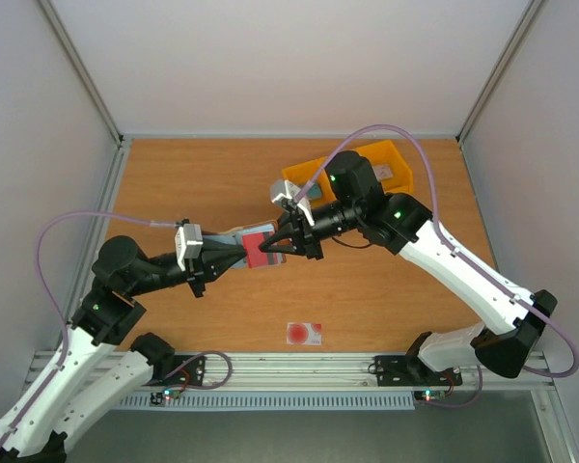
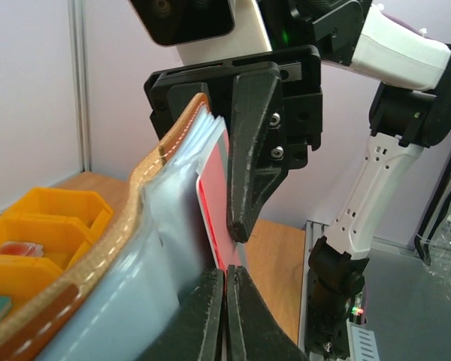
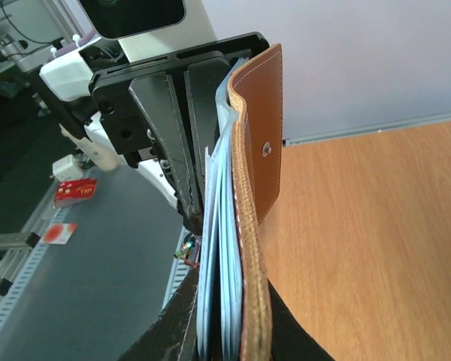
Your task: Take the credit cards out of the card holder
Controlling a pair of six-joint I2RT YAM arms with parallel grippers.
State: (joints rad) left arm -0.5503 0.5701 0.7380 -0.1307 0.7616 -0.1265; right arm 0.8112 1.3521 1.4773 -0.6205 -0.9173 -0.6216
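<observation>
Card holder (image 3: 257, 150) emptying looked to be at the pull-out step for 1 red credit card (image 2: 210, 210). The left gripper (image 2: 225, 320) was clenched almost flat, its 2 fingers pinching the lower edge of that card where it stuck out of the grey-blue lining. Facing it, the right gripper (image 3: 227, 316) was clamped on the card holder, brown leather on one side and lining on the other. It held the card holder on edge in the air above the middle of the table (image 1: 174, 174). 1 of its fingers lay against the red card's face, though whether it pressed on the card could not be told. A pale card (image 1: 304, 333) with a red spot lay flat near the table's near edge, apparently already out, and a yellow bin (image 1: 391, 154) sat toward the far right corner. The next move likely called for the left arm to draw straight back along the pocket while the right held the card holder steady, perhaps easing its squeeze so the card could slide.
</observation>
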